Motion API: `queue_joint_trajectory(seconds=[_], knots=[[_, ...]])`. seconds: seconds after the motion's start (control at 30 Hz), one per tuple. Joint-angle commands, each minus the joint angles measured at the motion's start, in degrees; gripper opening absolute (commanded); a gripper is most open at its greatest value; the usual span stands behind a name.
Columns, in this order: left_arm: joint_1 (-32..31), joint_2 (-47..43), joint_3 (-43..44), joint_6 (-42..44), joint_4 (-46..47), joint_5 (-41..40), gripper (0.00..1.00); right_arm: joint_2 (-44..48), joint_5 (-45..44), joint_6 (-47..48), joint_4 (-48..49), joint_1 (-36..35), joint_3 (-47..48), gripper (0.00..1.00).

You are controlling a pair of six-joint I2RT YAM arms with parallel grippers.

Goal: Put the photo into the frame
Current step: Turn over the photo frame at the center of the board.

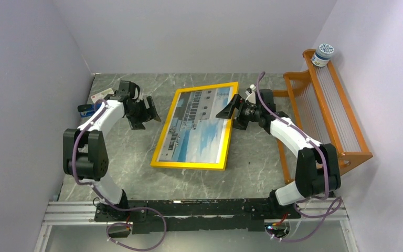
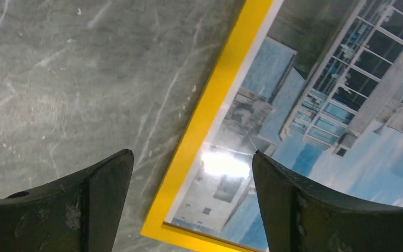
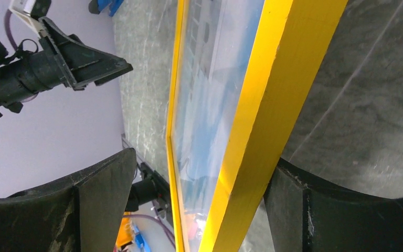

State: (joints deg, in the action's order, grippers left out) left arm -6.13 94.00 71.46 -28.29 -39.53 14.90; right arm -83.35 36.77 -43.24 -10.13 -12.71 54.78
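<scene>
Top external view: the frame (image 1: 189,165) is tilted on the grey marbled table (image 1: 136,173), its right edge raised, about midway between the two arms. It is a large rectangle with a thin yellow-orange border. The photo (image 1: 199,126) sits inside it, face up, showing a white multi-storey building against blue sky, with glare on the pane in the left wrist view. The frame's long axis runs from near to far and leans a little, so the far end lies further right than the near end.

The left gripper (image 1: 146,116) hangs just left of the frame's far left corner, apart from it, its fingers spread wide and holding nothing.

The right gripper (image 1: 232,111) is at the far part of the frame's right edge. In the right wrist view its fingers stand wide apart with the yellow border between them. A clear gap shows at one finger, and whether the other touches the wood cannot be told.
</scene>
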Motion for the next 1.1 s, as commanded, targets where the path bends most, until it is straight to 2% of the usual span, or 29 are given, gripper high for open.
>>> queue_joint_trajectory(seconds=[0.0,0.13,0.27,0.43,0.6,0.83,0.97,1.07], knots=[[1.2,4.9,1.5,0.8,5.6,3.6,0.87,-2.8,-1.4,1.4,9.7,0.2,0.9,0.9],[1.5,11.1,7.6,3.5,7.6,4.4,0.85,-5.4,-4.8,1.3,12.1,0.1,-0.1,0.91],[1.6,16.8,16.7,5.3,8.2,1.6,0.86,-7.3,-8.3,0.9,14.2,0.2,-1.8,0.92],[1.8,22.4,23.0,5.6,13.0,2.0,0.87,-9.8,-13.2,2.3,12.2,0.2,-1.1,0.91],[1.9,27.8,29.7,7.5,14.1,5.2,0.87,-9.4,-22.5,3.6,5.2,0.2,0.2,0.92],[1.9,30.1,29.8,8.6,23.5,8.8,0.92,-5.2,-33.4,2.2,-6.5,-0.6,-0.7,0.92],[1.9,34.1,34.2,9.0,26.7,12.8,0.92,1.2,-33.6,2.0,-8.3,-6.2,-4.2,0.91],[1.9,38.6,40.1,7.6,27.5,15.8,0.92,5.2,-32.7,2.2,-8.5,-16.7,-6.3,0.89]])
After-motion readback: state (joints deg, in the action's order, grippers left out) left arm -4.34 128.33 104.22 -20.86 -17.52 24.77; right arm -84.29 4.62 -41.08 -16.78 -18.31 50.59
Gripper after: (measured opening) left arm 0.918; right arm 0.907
